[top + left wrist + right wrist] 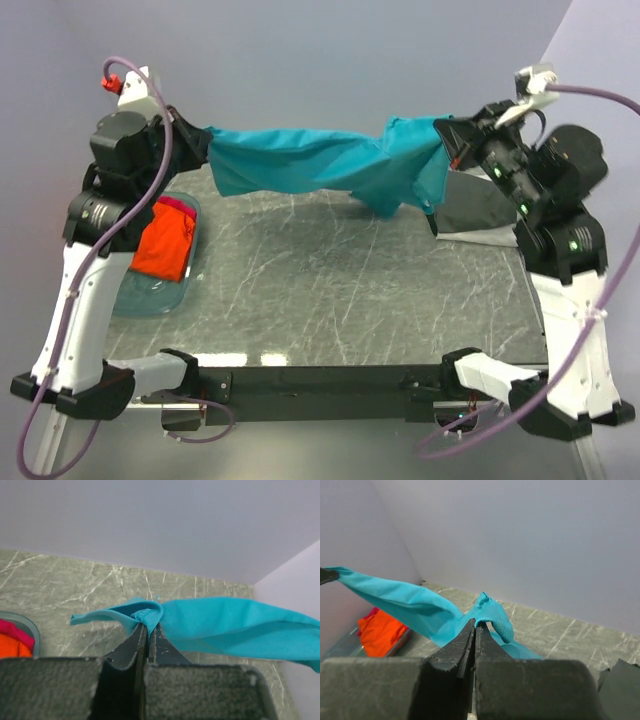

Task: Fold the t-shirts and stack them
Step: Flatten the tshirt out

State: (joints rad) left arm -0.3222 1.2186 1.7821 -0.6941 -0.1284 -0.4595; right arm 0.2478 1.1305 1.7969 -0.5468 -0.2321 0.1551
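Nearest me is the grey-veined table. At about 9 o'clock on it sits a clear bluish tub, partly hidden by the left arm. Inside lies an orange t-shirt, with a strip of magenta-red t-shirt showing at its far edge. At about 2 o'clock a dark grey t-shirt lies flat on the table, its right part covered by the right arm. A pale edge shows under it, and I cannot tell what that is. Farthest off, toward 12 o'clock, the teal t-shirt hangs in the air above the table's far side. Its long axis is stretched along the 9-to-3 line, and it sags into a bunched fold near the right end. The left gripper has its fingers pressed together on the shirt's left end. The right gripper is likewise pinched tight on the right end.
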